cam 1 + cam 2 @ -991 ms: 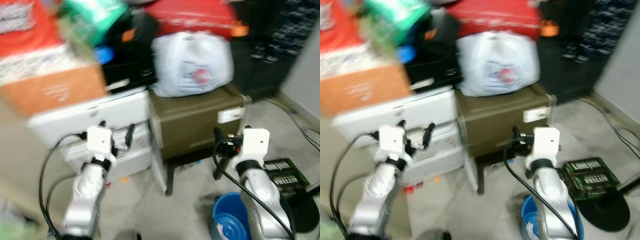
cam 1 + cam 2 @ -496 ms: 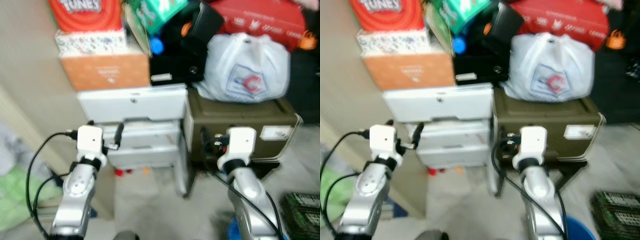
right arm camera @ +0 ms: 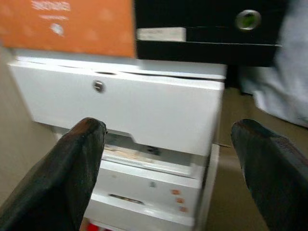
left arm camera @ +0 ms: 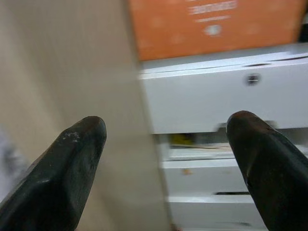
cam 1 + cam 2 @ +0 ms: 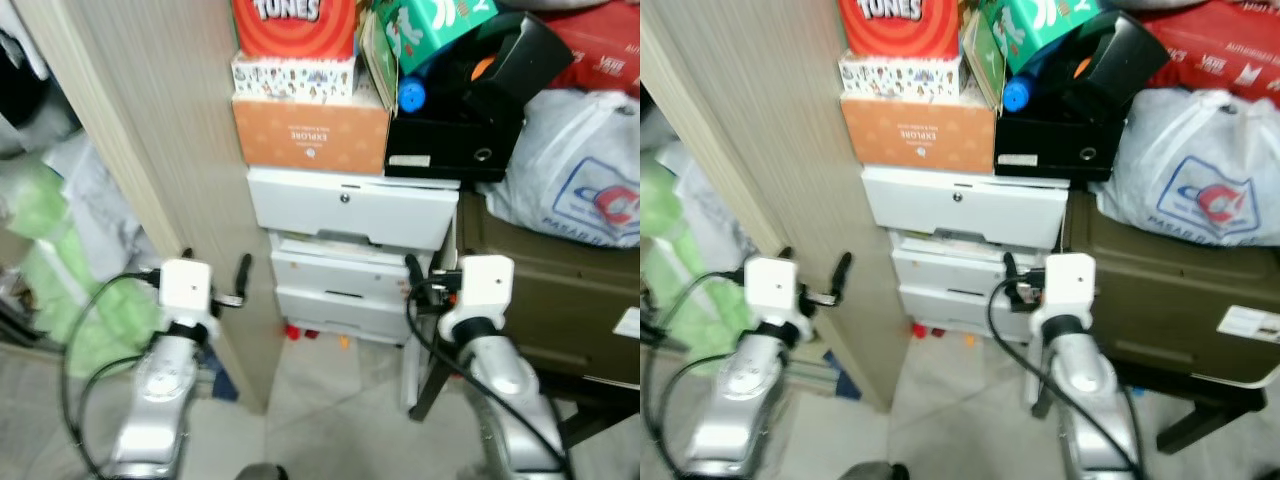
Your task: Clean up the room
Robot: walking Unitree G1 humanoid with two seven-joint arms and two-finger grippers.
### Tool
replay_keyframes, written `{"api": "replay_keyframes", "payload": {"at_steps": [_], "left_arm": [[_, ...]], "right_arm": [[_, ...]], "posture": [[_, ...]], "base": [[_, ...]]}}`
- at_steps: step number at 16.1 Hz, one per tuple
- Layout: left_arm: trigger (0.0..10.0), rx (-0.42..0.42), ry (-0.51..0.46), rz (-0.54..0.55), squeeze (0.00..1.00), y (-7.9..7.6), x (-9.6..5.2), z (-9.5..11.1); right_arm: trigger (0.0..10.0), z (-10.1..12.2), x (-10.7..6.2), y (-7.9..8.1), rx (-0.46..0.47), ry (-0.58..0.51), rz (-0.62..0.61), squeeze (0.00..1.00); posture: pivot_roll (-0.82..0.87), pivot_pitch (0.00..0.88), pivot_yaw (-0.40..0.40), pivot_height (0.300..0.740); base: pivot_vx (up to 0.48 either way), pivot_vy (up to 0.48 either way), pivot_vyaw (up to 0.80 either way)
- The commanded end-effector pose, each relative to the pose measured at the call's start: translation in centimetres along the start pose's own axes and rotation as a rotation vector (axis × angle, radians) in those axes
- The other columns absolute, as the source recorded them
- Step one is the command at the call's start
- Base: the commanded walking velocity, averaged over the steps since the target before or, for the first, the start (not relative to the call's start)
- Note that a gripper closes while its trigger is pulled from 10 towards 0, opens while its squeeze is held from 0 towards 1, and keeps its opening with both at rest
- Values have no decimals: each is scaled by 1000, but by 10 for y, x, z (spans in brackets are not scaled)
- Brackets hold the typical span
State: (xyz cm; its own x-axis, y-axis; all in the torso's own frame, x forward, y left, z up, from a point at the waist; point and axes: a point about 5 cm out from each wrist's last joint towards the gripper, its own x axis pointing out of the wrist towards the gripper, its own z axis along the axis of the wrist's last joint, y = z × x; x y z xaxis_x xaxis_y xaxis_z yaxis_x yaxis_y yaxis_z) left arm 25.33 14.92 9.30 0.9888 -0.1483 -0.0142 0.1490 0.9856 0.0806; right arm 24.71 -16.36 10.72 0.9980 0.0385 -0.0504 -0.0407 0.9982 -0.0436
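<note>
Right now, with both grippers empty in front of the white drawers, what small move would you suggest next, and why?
Probably push the top drawer shut with the right gripper. It juts out over the drawers below, and the gripper hangs open just in front of it, holding nothing.

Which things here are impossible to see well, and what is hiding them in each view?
- Red box: cut off by the top edge in the eye views; its lettering is only partly legible.
- Open top drawer: contents hidden by its own front in the right wrist view.
- Small red and orange bits on the floor: too small to identify.
- Green heap: blurred, partly behind the wooden panel.
- White bag: cut off by the right edge.
</note>
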Motion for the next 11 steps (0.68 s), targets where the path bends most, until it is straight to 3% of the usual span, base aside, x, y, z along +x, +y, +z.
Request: {"api": "replay_keyframes", "payload": {"at_steps": [1, 5, 11], "left_arm": [[10000, 21, -5, 6, 0, 4, 2, 3], [10000, 18, -7, 3, 0, 4, 3, 3], [10000, 16, -9, -2, 0, 4, 3, 3]], "right_arm": [[10000, 1, 1, -1, 11, -1, -9, 0], [10000, 1, 1, -2, 0, 1, -10, 0], [10000, 1, 2, -2, -6, 1, -5, 0]], "posture": [[-100, 0, 17, 740], [-106, 1, 16, 740], [-107, 2, 17, 740]], "base": [[0, 0, 0], [0, 0, 0], [0, 0, 800]]}}
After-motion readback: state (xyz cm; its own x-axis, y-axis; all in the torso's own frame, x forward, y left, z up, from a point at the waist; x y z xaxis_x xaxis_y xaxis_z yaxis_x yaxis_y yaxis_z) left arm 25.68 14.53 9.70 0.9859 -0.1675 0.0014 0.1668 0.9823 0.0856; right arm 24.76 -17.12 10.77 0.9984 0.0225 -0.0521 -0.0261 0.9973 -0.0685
